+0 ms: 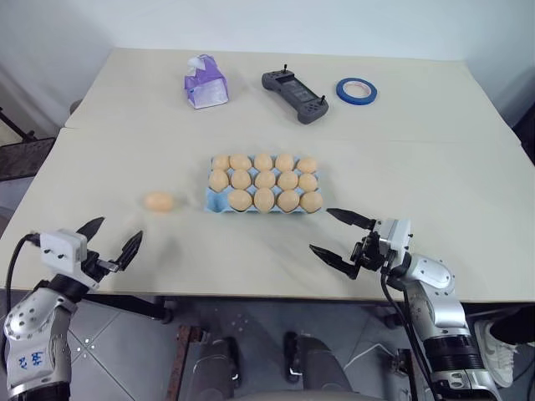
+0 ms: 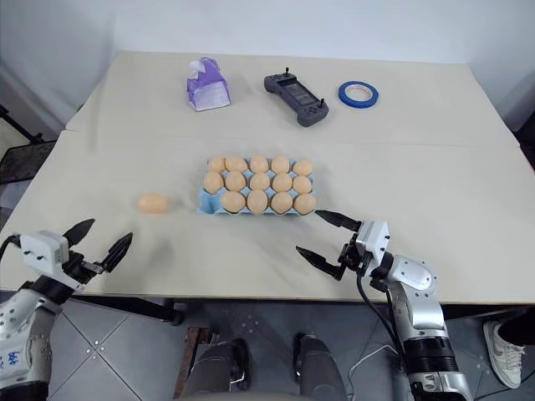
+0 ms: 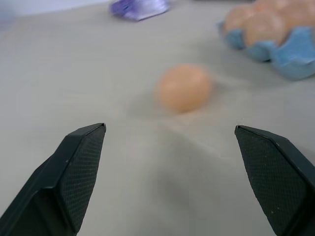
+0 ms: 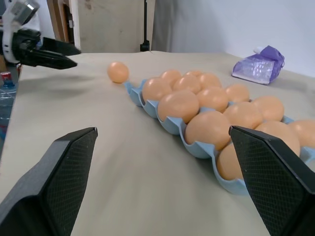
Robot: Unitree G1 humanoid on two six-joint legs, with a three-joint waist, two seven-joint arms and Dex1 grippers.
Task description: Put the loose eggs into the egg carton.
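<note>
One loose egg (image 1: 159,201) lies on the beige table, left of the egg carton (image 1: 215,200). The light blue carton holds several tan eggs; its front-left cup is bare. My left gripper (image 1: 113,241) hovers open near the table's front edge, a short way in front of the loose egg (image 3: 184,87) and apart from it. On the other side my right gripper (image 1: 323,231) stands open in front of the carton's right end, pointing left, with nothing between its fingers. The right wrist view looks along the carton (image 4: 170,125) to the loose egg (image 4: 118,72) and the left gripper (image 4: 49,51).
At the back of the table are a purple tissue pack (image 1: 206,82), a black handheld controller (image 1: 294,96) and a blue tape roll (image 1: 357,90). A seam runs across the table behind the carton. Both grippers are close to the front table edge.
</note>
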